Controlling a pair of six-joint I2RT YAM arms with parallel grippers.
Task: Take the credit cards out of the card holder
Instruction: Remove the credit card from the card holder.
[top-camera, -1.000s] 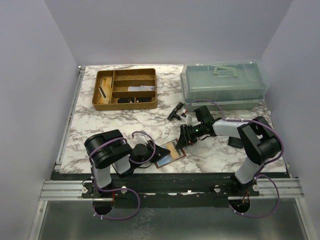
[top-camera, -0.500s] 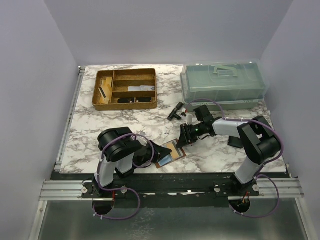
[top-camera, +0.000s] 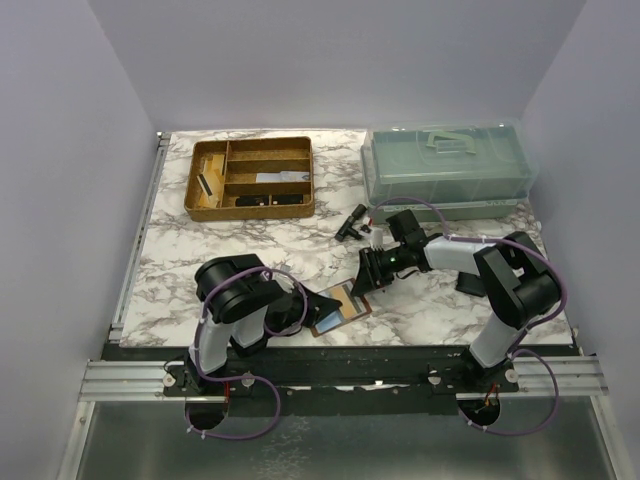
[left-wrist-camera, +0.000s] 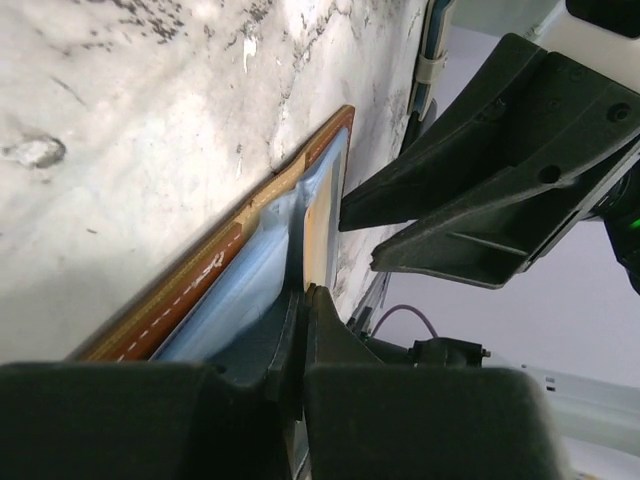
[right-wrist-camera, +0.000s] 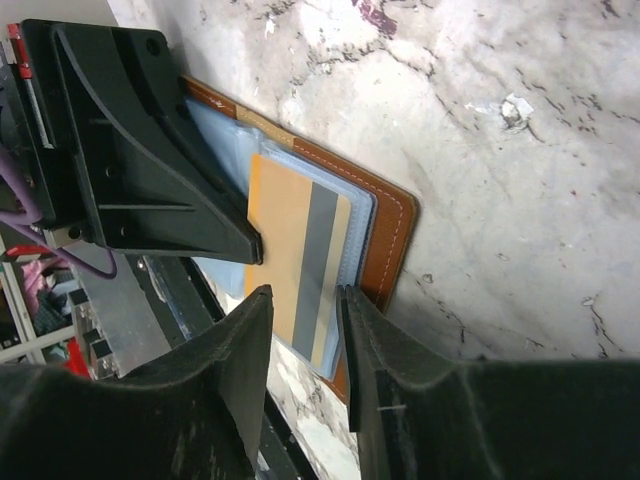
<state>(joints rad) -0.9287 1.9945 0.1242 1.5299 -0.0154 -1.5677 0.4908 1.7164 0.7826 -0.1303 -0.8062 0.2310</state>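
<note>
- The left pincer (left-wrist-camera: 305, 292), nearest the front edge of the bench (top-camera: 250, 250), was clenched. It seemed to nip the blue inner sleeve at the near-left end of the holder (right-wrist-camera: 392, 222) and pin it down.
- The holder lay open and flat just in from that front edge, between the two pincers. Its long axis ran from the left pincer toward the right one.
- A tan card (right-wrist-camera: 285, 235) with a grey stripe sat in the sleeve, lying crosswise to the holder, its long edge facing the right pincer.
- The right pincer (right-wrist-camera: 300, 305) hung just above that edge, released, jaws apart and nothing in them. It looked the better-placed arm for the pull, which would likely go toward the far right.
- Against a second earlier, the left arm's elbow had swung rightward and its pincer had closed; the right arm had hardly moved.
- Farther back stood the tray (top-camera: 250, 178) and the box (top-camera: 445, 165), well apart from the work.
</note>
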